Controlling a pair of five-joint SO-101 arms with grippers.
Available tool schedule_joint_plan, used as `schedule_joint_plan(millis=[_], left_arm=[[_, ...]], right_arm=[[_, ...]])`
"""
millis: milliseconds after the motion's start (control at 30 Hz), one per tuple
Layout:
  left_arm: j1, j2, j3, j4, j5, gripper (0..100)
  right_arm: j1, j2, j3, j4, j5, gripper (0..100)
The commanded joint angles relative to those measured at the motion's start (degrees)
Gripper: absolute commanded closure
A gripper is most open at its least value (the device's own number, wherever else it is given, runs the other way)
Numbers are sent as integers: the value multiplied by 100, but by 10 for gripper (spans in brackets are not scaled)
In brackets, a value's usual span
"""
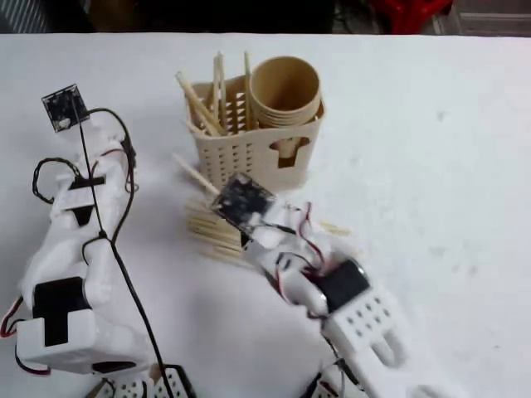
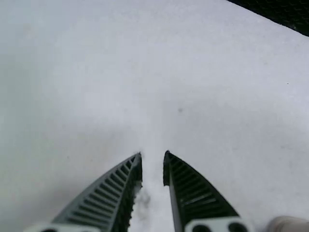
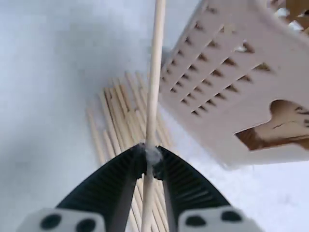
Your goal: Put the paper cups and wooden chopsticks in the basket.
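Nearest us, our right gripper (image 3: 150, 155) pinches one pale wooden chopstick (image 3: 155, 72) over the loose pile (image 3: 120, 121) left on the white table (image 1: 431, 166), our left gripper (image 2: 152, 166) hangs slightly parted, empty, and beyond, the cream slotted basket (image 1: 249, 153) already holds the tan paper cups (image 1: 286, 87) and several sticks (image 1: 207, 99).

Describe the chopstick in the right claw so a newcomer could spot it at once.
Find the perforated basket holding stacked paper cups. In front of it lies a pile of loose chopsticks. The held chopstick is the lone one pinched in the right claw, raised above that pile beside the basket.
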Motion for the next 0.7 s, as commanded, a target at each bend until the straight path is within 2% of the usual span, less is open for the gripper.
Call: schedule_joint_plan(millis=[0, 233, 400, 667], left_arm=[[-66, -40, -281, 44, -53, 906], [-66, -40, -281, 44, -53, 906], [-66, -40, -273, 44, -53, 906], [-66, -40, -264, 44, -53, 906]], right_arm=[[13, -866, -185, -330, -229, 982], [13, -549, -1459, -1059, -237, 982], [13, 857, -2673, -1666, -237, 982], [40, 2941, -3807, -3556, -220, 981]])
